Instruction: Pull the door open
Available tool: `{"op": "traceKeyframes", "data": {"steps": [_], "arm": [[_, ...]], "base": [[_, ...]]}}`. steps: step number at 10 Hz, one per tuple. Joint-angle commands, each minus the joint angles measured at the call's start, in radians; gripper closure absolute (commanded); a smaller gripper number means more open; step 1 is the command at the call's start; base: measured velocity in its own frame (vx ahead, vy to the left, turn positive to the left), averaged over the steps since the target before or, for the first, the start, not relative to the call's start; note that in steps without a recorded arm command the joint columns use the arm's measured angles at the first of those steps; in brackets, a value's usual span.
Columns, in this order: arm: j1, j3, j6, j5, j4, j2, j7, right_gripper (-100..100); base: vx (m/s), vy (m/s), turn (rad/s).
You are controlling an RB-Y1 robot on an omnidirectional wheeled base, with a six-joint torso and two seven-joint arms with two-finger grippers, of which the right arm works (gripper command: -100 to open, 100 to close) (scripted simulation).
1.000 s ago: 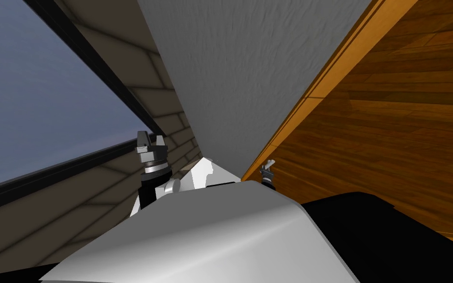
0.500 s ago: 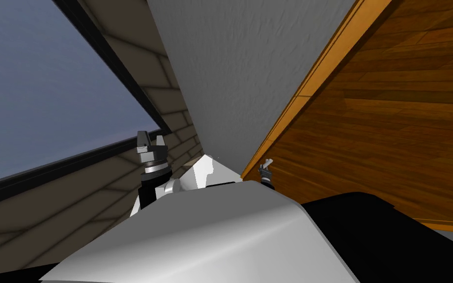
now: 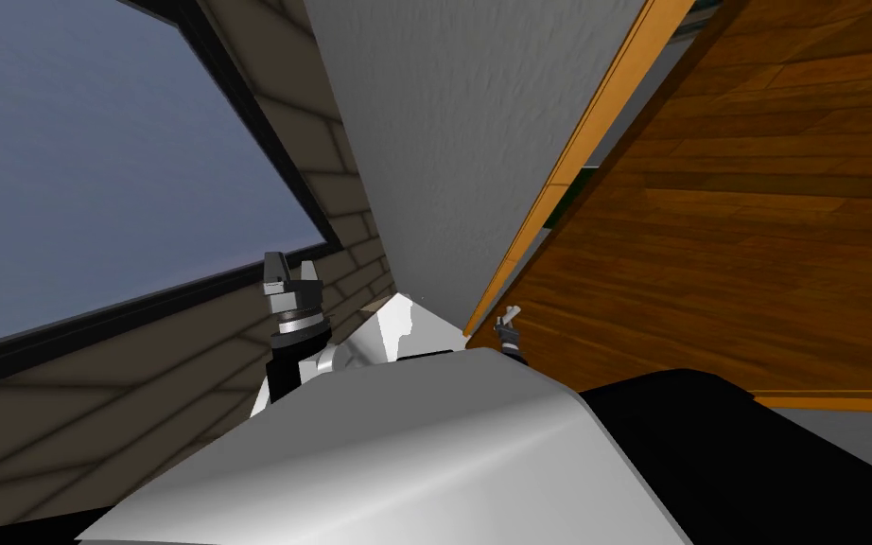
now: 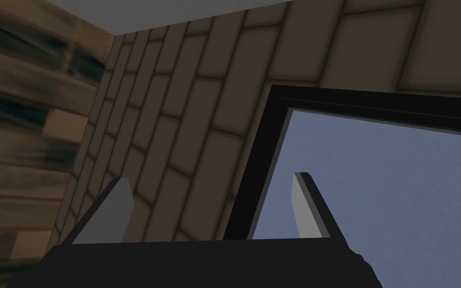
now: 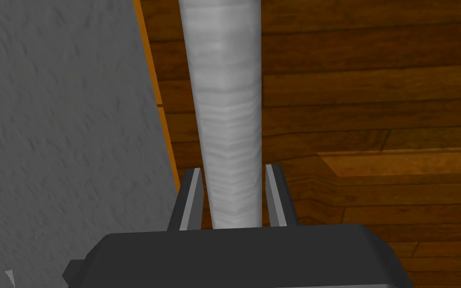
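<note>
Since half a second ago the door [image 3: 756, 237] has swung away from the frame [image 3: 595, 123]. The right wrist view shows the right pincer [image 5: 233, 169] clamped on the grey handle [image 5: 224, 100], seemingly just beside the frame. The left pincer [image 4: 213, 179] is spread and empty, well apart from the frame.

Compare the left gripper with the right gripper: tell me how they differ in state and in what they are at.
The left gripper is open and holds nothing; the right gripper is shut on the light grey door handle. The left gripper points at a brick wall and a window; the right gripper is at the wooden door. Both have two light grey fingers on a dark box.
</note>
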Motion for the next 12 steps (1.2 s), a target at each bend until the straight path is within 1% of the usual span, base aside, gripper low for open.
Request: {"op": "traceKeyframes", "data": {"steps": [1,2,4,5,7,8,9,12], "arm": [[0.005,0.02,-0.007,0.015,-0.008,-0.006,-0.007,100],[0.006,0.026,-0.009,0.019,-0.01,-0.008,-0.009,100],[0.013,0.054,-0.019,0.039,-0.02,-0.017,-0.018,100],[0.018,0.075,-0.027,0.054,-0.028,-0.023,-0.025,100],[0.024,0.101,-0.036,0.072,-0.038,-0.031,-0.034,100],[0.02,0.089,-0.032,0.065,-0.038,-0.033,-0.031,100],[0.028,0.114,-0.042,0.08,-0.041,-0.041,-0.042,100],[0.038,0.156,-0.066,0.107,-0.047,-0.06,-0.064,100]], "base": [[-0.141,-0.027,0.05],[-0.201,0.01,0.065],[-0.218,-0.005,0.05],[-0.247,-0.027,0.076],[-0.258,0.011,0.056],[-0.131,0.017,0.014],[-0.178,-0.022,0.082],[-0.25,-0.034,0.095]]}}
